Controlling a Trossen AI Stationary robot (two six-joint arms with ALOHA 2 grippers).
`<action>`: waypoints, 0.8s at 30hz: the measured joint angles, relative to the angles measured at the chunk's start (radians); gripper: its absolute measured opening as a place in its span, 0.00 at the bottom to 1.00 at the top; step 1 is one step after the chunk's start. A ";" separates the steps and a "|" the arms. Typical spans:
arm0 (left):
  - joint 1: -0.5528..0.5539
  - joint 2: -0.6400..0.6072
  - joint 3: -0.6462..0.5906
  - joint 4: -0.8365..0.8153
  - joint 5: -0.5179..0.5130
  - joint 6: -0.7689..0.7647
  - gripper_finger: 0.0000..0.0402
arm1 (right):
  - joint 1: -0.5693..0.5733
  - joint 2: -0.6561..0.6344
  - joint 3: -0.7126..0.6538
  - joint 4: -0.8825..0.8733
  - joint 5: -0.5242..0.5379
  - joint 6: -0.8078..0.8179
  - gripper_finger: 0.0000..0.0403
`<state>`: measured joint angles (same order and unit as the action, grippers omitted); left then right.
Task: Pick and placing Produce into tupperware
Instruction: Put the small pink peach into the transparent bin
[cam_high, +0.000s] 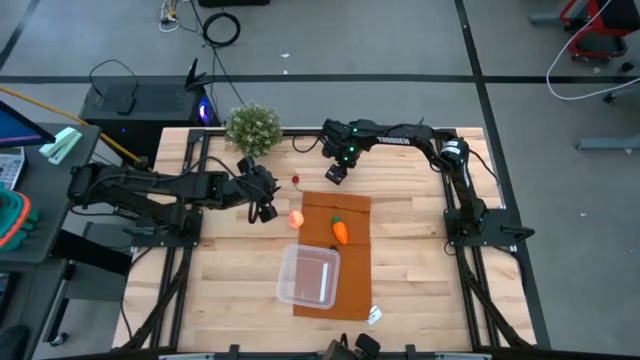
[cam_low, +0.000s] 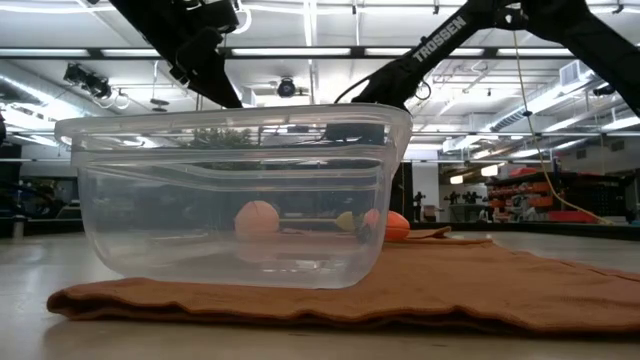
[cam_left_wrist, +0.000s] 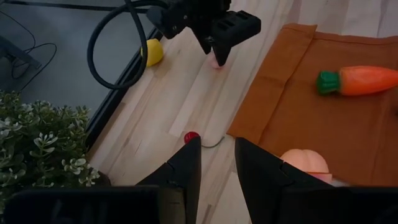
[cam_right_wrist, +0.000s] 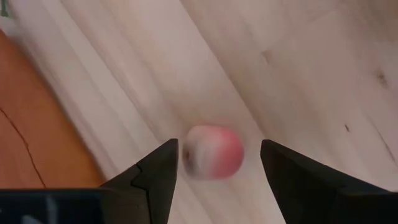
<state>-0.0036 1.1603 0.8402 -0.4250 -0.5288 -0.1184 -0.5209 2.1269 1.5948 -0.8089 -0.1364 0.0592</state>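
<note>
While the right gripper (cam_right_wrist: 214, 171) hangs over the small pink piece (cam_right_wrist: 214, 152), that piece lies straight between its spread jaws.

Seen from the right wrist, the pink piece rests on the bare bench (cam_high: 420, 250) just off the edge of the brown mat (cam_high: 350, 215), roundish with no clear long axis, with one finger (cam_right_wrist: 155, 174) close to it and the other a little farther off; nothing is pinched yet. The right arm is plainly the nearer one, so a straight drop and a squeeze looks like the next move. Beside the peach (cam_high: 296, 218) the left gripper (cam_left_wrist: 216, 165) waits with its jaws narrowly parted and empty. On the mat lie the carrot (cam_high: 341, 232) and the tupperware (cam_high: 308, 276), which looks empty, well apart from the pink piece.
</note>
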 joint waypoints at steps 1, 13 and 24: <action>0.000 0.000 0.000 0.000 0.000 0.000 0.27 | 0.000 0.000 0.000 0.004 0.000 0.001 0.49; 0.000 0.000 0.000 0.000 0.000 0.001 0.27 | 0.001 0.000 0.000 0.005 -0.004 0.001 0.33; 0.000 0.000 0.000 0.000 0.000 0.002 0.27 | 0.001 0.000 0.000 0.005 -0.005 0.000 0.26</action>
<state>-0.0036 1.1603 0.8402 -0.4252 -0.5289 -0.1169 -0.5201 2.1265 1.5948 -0.8036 -0.1418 0.0593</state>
